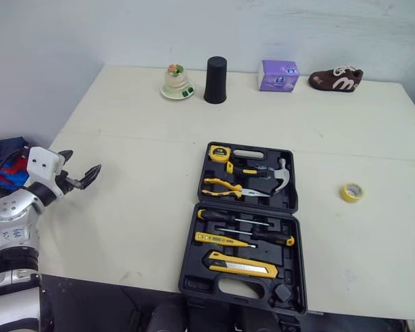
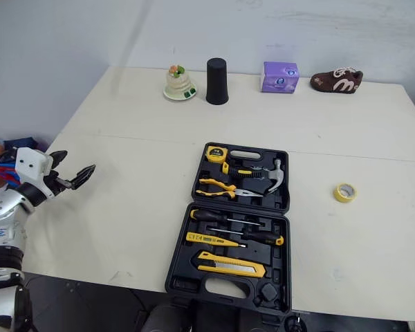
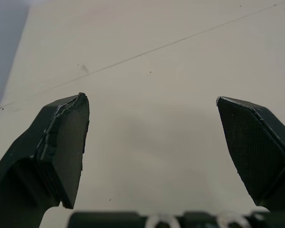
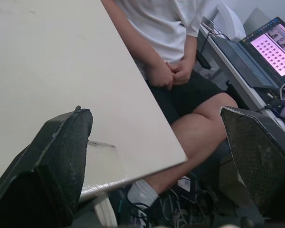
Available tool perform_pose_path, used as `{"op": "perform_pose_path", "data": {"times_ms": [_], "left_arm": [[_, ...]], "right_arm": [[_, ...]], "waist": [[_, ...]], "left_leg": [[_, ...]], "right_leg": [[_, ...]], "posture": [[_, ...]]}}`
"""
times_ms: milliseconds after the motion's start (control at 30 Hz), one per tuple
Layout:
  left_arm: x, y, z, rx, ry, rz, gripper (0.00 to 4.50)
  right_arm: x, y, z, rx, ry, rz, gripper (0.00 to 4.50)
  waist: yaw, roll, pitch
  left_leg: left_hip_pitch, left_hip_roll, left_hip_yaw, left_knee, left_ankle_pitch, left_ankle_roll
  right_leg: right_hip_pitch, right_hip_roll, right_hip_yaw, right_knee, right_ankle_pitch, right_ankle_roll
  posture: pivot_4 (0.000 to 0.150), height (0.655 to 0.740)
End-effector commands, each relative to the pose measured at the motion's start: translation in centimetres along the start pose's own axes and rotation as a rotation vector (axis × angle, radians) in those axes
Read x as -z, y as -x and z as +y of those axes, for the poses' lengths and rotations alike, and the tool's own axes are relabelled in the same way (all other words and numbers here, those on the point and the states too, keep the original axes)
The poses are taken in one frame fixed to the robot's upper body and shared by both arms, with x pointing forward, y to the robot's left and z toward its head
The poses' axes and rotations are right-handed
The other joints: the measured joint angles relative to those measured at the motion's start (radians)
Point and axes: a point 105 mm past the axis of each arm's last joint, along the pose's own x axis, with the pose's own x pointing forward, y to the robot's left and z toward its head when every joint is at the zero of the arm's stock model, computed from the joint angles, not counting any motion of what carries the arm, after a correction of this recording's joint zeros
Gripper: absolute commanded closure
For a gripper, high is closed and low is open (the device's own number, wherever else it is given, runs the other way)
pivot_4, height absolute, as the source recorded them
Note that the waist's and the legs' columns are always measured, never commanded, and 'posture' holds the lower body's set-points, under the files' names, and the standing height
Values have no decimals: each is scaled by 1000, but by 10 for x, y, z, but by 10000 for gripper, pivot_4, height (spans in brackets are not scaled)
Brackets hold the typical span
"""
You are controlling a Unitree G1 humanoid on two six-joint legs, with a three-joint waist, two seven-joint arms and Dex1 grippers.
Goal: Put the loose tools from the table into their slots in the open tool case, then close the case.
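The black tool case (image 1: 243, 285) lies open in the middle of the table, its lid half farther away. In it sit a yellow tape measure (image 1: 219, 153), pliers (image 1: 225, 187), a hammer (image 1: 278, 177), screwdrivers (image 1: 249, 235) and a yellow utility knife (image 1: 241, 265). A yellow tape roll (image 1: 352, 191) lies loose on the table to the right of the case. My left gripper (image 1: 81, 164) hangs open and empty over the table's left edge, far from the case. In the right wrist view my right gripper (image 4: 154, 137) is open and empty past a table edge.
Along the table's far edge stand a small dish with a figurine (image 1: 176, 83), a black cup (image 1: 215, 80), a purple box (image 1: 279, 75) and a brown shoe (image 1: 336, 79). A seated person (image 4: 171, 57) and a laptop (image 4: 268, 47) are beside the table.
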Motion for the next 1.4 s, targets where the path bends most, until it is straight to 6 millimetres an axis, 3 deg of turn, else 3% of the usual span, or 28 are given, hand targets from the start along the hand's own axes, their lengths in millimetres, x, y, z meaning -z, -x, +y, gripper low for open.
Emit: {"op": "perform_pose_path", "data": {"times_ms": [33, 167, 267, 433, 567, 667, 967, 1200, 1400], "left_arm": [[-31, -16, -30, 142, 7, -151, 441], [-64, -25, -64, 332, -14, -257, 441], [-91, -24, -89, 504, -38, -321, 441], [-119, -17, -136, 761, -115, -366, 441], [-125, -13, -164, 871, -156, -379, 441], [-134, -11, -187, 944, -164, -426, 441], [-144, 6, -213, 1105, -34, -422, 441], [-141, 9, -224, 1113, -52, -413, 441], [-138, 10, -225, 1103, -68, -403, 441]], "right_arm": [[-59, -46, 27, -118, 51, -140, 0], [-116, -68, 77, -408, 68, -235, 0], [-148, -67, 117, -679, 111, -233, 0], [-186, -60, 166, -1056, 253, -150, 0], [-203, -61, 189, -1199, 316, -90, 0], [-205, -72, 207, -1267, 400, 0, 0], [-197, -108, 233, -1340, 450, 128, 0], [-194, -110, 249, -1423, 534, 179, 0], [-189, -113, 250, -1416, 559, 221, 0]], "waist": [[-5, 1, 0], [-19, 0, 0], [-22, -3, 2], [-20, -4, 3], [-19, -7, 5], [-22, -9, 8], [-21, -8, 10], [-22, -7, 12], [-22, -7, 12]], "left_leg": [[1, 0, 1, 0, 0, 0], [0, -1, 5, 1, 2, 2], [0, 0, 9, 1, 3, 3], [-2, 1, 10, 1, 9, 0], [-3, 1, 11, 3, 8, 2], [-4, 1, 11, 4, 8, 2], [-7, 2, 12, 8, 9, 1], [-8, 3, 12, 14, 9, 1], [-10, 3, 11, 19, 7, 1]], "right_leg": [[0, 0, 1, 0, 0, 1], [-2, -1, 3, 2, 2, 4], [-5, 1, 2, 4, 3, 4], [-6, 6, 0, 3, 3, 5], [-6, 10, 2, 1, 4, 8], [-7, 10, 2, 0, 4, 8], [-9, 12, 1, 0, 4, 6], [-9, 12, 2, 4, 4, 7], [-9, 10, 2, 6, 4, 6]], "posture": [[1500, 7400], [1500, 7400], [1500, 7400], [1500, 7400], [1500, 7400], [1500, 7400], [1500, 7400], [1500, 7400], [1500, 7400]]}}
